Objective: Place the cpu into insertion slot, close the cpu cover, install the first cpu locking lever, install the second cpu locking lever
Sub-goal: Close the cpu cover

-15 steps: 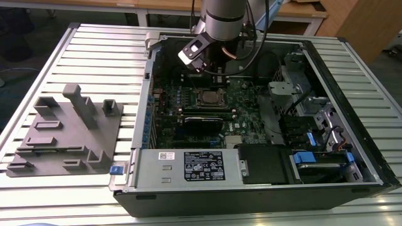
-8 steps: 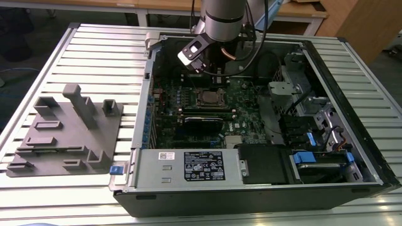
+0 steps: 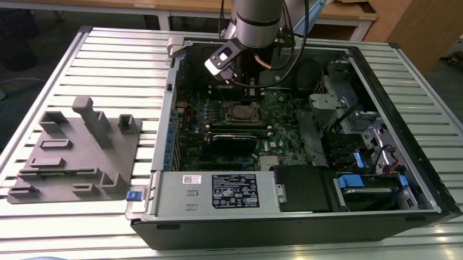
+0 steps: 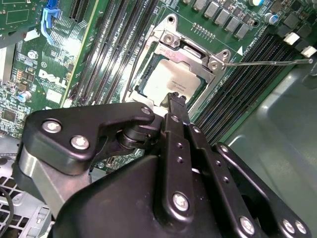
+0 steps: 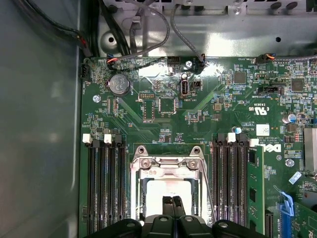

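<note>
Tool: the tool (image 5: 172, 200) hangs low over the socket inside the open computer case (image 3: 405, 135). Its two black fingertips are pressed together with nothing between them.
Tool tip: in both wrist views the tip (image 4: 176, 98) is over the edge of the chip's face. Whether it touches the metal I cannot tell.
Cpu: the cpu (image 4: 171, 79) lies flat in the insertion slot (image 3: 230, 114), its dull silver face up.
Slot position: around the middle of the green circuit board (image 5: 163, 124), between two banks of black memory slots (image 5: 105, 188).
Cpu cover: the cpu cover (image 5: 168, 162) seems to lie down over the socket, and the chip's face shows through its square cut-out.
Locking lever: one thin locking lever (image 4: 267, 62) sticks out sideways from a corner of the frame, over the memory slots beside it.
Case: it lies open on the slatted counter (image 3: 116, 65), towards the edge at the exterior view's right. A grey box (image 3: 217, 190) with a black label sits at the case's near end.
Counter, other side: a grey fixture (image 3: 79, 157) with upright pegs rests near the edge at the exterior view's left, well apart from the tool.
</note>
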You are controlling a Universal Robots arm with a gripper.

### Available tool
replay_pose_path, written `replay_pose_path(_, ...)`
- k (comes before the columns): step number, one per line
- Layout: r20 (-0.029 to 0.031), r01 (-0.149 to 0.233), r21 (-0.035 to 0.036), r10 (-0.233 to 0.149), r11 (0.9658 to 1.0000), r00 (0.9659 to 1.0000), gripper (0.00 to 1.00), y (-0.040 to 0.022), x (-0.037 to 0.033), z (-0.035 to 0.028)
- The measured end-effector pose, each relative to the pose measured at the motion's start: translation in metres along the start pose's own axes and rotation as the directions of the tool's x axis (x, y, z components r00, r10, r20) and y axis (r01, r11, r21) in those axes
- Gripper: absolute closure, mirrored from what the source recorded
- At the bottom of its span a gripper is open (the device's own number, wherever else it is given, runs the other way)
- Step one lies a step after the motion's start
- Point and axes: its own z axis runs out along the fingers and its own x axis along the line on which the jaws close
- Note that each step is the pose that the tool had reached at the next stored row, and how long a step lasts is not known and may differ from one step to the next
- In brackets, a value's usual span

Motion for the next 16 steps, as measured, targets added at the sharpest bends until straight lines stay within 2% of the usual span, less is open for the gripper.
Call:
replay_pose_path(2, -0.0003, 0.007, 0.0001, -0.007, 1.0000, 1.0000, 0.89, 0.0000, 0.0000, 0.0000)
replay_pose_path(5, -0.0016, 0.044, 0.0005, -0.044, 0.9990, 0.9990, 0.89, -0.0001, 0.0000, 0.0000)
replay_pose_path(10, -0.0039, 0.112, 0.0011, -0.112, 0.9937, 0.9937, 0.89, 0.0000, 0.0000, 0.0000)
replay_pose_path(13, -0.0056, 0.159, 0.0015, -0.158, 0.9874, 0.9873, 0.89, 0.0000, 0.0000, 0.0000)
replay_pose_path(16, -0.0076, 0.212, 0.0018, -0.212, 0.9773, 0.9773, 0.89, 0.0000, 0.0000, 0.0001)
